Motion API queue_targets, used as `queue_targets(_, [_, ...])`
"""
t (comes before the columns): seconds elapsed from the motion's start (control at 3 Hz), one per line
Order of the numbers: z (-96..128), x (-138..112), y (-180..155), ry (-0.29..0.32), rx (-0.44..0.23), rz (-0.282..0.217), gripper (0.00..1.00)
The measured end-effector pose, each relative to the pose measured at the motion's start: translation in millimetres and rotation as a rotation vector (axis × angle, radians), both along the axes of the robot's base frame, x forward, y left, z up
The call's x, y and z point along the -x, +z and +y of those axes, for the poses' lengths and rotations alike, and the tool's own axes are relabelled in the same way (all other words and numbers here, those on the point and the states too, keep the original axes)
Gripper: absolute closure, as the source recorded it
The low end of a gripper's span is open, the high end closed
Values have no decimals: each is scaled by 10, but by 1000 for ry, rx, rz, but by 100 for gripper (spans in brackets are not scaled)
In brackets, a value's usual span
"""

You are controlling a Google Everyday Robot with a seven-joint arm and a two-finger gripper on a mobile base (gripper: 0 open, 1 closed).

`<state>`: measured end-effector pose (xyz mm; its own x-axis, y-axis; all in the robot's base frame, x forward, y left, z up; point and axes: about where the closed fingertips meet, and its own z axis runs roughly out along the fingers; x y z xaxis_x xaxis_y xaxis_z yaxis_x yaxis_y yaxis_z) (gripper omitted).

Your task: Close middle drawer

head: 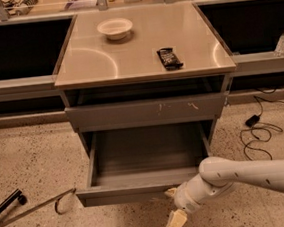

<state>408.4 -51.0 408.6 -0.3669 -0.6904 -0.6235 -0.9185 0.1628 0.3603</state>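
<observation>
A: Arm pose?
B: White arm (253, 172) in from the right edge, low. Forearm near level, pointing left. Wrist bent downward just off the cabinet's front right corner.
A: Pincer?
B: Pincer (173, 214) aimed down at the speckled floor (31, 161), low in view. Wide open.
A: Target vs pincer?
B: Middle drawer (134, 192) pulled well out, grey tray open to view, plain front panel facing the camera. Pincer just below and in front of that panel, toward its right end. Touching or a hair apart: cannot tell.
A: Above it?
B: Scuffed drawer front (147, 111) directly over the tray, nearly closed.
A: Up top?
B: Surface (126, 56) with a white bowl (115, 27) at back left, a dark packet (169, 58) at front right. Both well apart from the pincer.
</observation>
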Motion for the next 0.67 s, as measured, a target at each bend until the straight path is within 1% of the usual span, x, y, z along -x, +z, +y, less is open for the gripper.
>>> queue_targets(0.33, [0, -3, 0, 0, 0, -1, 0])
queue_targets(0.67, [-27, -211, 12, 0, 3, -43, 0])
